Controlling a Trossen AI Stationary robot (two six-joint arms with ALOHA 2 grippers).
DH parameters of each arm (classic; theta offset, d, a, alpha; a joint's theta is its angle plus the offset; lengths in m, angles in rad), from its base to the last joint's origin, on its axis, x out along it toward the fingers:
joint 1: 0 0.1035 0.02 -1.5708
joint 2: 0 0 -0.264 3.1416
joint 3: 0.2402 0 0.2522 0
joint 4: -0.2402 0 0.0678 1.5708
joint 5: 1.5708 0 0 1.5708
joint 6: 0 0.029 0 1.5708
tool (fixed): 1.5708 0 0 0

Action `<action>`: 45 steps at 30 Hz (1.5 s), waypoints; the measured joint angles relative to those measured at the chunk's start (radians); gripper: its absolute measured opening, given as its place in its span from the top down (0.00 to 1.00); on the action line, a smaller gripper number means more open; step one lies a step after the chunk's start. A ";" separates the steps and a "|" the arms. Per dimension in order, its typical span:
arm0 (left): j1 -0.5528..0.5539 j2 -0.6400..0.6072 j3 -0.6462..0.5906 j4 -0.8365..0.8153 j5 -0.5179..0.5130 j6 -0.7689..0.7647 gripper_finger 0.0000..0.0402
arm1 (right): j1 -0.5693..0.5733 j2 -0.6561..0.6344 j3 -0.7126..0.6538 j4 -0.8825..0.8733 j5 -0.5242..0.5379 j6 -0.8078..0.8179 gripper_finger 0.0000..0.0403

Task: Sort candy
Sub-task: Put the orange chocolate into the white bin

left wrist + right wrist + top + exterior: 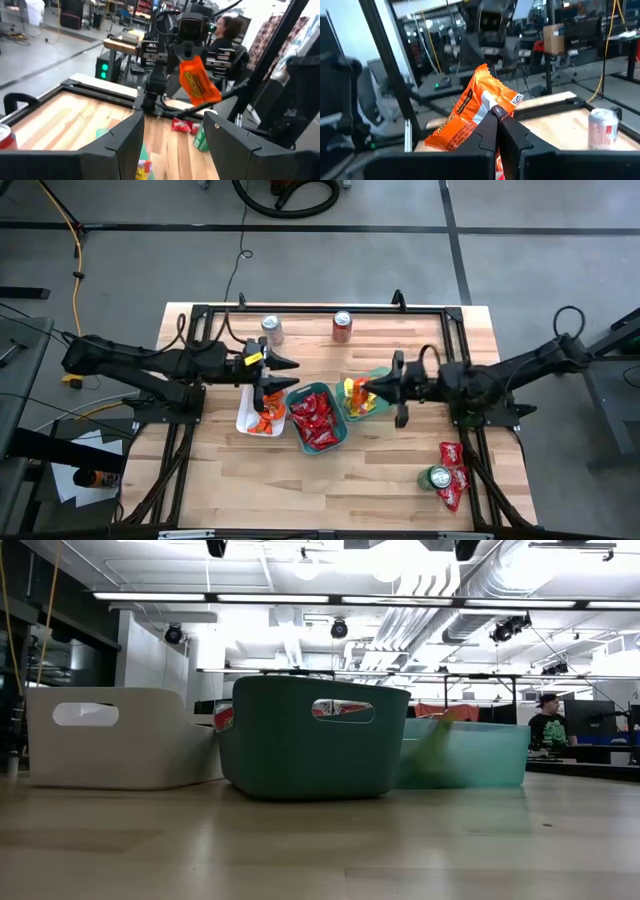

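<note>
3 trays are sitting side by side in the middle of the table point(400, 480): a white tray point(246, 418) on the left with orange candy, a dark green tray point(340, 438) full of red candy point(315, 418), and a light green tray point(380, 375) on the right. The right gripper point(496, 116) is pinching an orange candy packet point(465, 117) above the light green tray, fingers pressed together on it. The left gripper point(172, 135) is hanging over the white tray with its fingers spread apart, and more red candy point(452, 475) is lying by a green can point(434, 477) at the near right.
</note>
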 joint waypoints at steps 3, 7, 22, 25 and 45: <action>0.000 0.020 0.000 0.009 0.013 -0.007 0.53 | 0.011 0.048 0.000 0.021 0.021 0.003 1.00; 0.000 0.028 0.000 0.033 0.023 -0.018 0.53 | 0.007 0.060 0.016 0.025 0.027 0.001 1.00; 0.015 -0.072 0.004 0.228 0.093 0.016 0.53 | -0.022 0.258 0.102 0.066 -0.008 0.053 1.00; 0.028 -0.119 0.003 0.204 0.054 0.050 0.53 | -0.044 0.404 0.199 0.067 -0.035 0.020 1.00; 0.034 -0.147 0.002 0.158 0.037 0.010 0.53 | -0.132 1.137 0.976 -0.236 -0.047 -0.017 0.91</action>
